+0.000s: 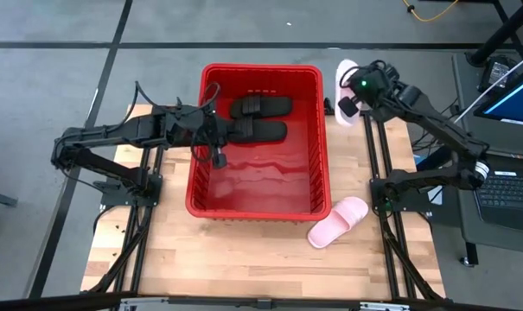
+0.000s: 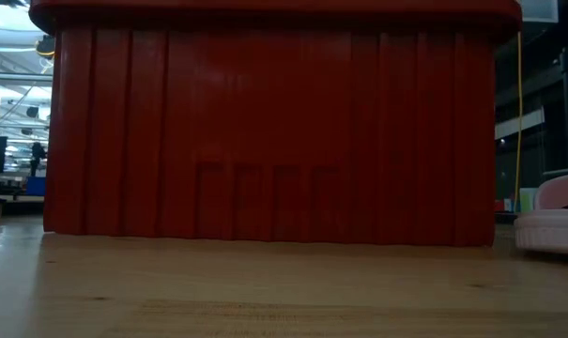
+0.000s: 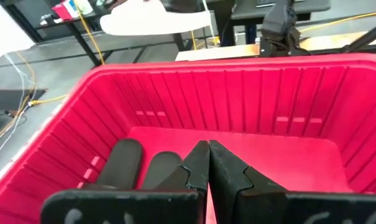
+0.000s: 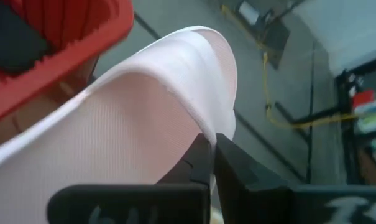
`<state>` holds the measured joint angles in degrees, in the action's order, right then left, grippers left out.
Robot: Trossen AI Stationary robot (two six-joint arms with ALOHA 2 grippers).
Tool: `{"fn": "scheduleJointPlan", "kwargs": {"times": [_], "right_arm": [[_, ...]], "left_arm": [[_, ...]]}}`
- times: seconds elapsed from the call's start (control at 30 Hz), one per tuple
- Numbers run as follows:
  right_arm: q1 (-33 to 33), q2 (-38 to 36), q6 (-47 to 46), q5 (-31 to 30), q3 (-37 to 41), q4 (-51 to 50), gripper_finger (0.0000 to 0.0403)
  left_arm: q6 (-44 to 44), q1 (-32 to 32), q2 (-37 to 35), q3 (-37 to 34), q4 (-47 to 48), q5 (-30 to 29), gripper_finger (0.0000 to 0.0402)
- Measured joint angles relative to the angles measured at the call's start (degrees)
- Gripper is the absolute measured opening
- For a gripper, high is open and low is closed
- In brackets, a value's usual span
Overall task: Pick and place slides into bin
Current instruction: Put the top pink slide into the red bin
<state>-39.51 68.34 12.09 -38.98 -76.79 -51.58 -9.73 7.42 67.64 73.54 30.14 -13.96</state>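
Note:
The red bin (image 1: 315, 138) stands in the middle of the table. Two black slides (image 1: 261, 107) (image 1: 263, 130) lie side by side on its floor at the far end; they also show in the left wrist view (image 3: 121, 163). My left gripper (image 3: 207, 163) is shut and empty over the bin's left side (image 1: 216, 147). My right gripper (image 1: 351, 97) is past the bin's far right corner, shut on a pale pink slide (image 1: 343, 76). The second pink slide (image 1: 337, 222) lies flat on the table by the bin's near right corner, and shows in the low view (image 2: 552, 222). My right gripper pinches the pink slide at the edge of its sole (image 4: 203, 127) between its two fingers. The ribbed sole takes up the left and middle of the right wrist view and its rounded end (image 4: 206, 43) points away from the fingers. The slide is lifted clear of the table, beside the bin's rim (image 4: 82, 43).
The bin's near wall (image 2: 265, 131) fills the low view. Bare wooden table (image 1: 244, 250) lies between the bin and the near edge. A laptop and desk gear (image 1: 507, 186) stand off the table's right side.

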Motion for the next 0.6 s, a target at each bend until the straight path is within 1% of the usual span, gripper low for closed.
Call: {"fn": "scheduleJointPlan", "kwargs": {"times": [0.1, 0.23, 0.33, 0.43, 0.6], "right_arm": [[0.19, 0.0, 5.53, 0.35, -1.77, 2.39, 0.001], [1.38, -0.01, 10.23, 6.19, -2.12, 7.6, 0.001], [3.25, 0.2, 17.29, 8.89, -2.12, 12.38, 0.001], [5.23, 0.31, 23.71, 10.86, -2.12, 15.45, 0.001], [7.53, 0.31, 24.55, 20.16, -2.12, 17.55, 0.001]], "left_arm": [[-0.06, 1.05, -0.63, 0.0, 0.11, -0.05, 0.0001], [-0.07, 2.7, -2.42, -0.02, 0.12, 0.97, 0.0001], [-0.09, 3.38, -3.61, -0.4, -0.29, 1.42, 0.0001], [0.19, 3.38, -5.64, -4.06, -3.2, 0.19, 0.0001], [2.0, 3.36, -10.34, -13.06, -11.36, -1.22, 0.0001]]}}
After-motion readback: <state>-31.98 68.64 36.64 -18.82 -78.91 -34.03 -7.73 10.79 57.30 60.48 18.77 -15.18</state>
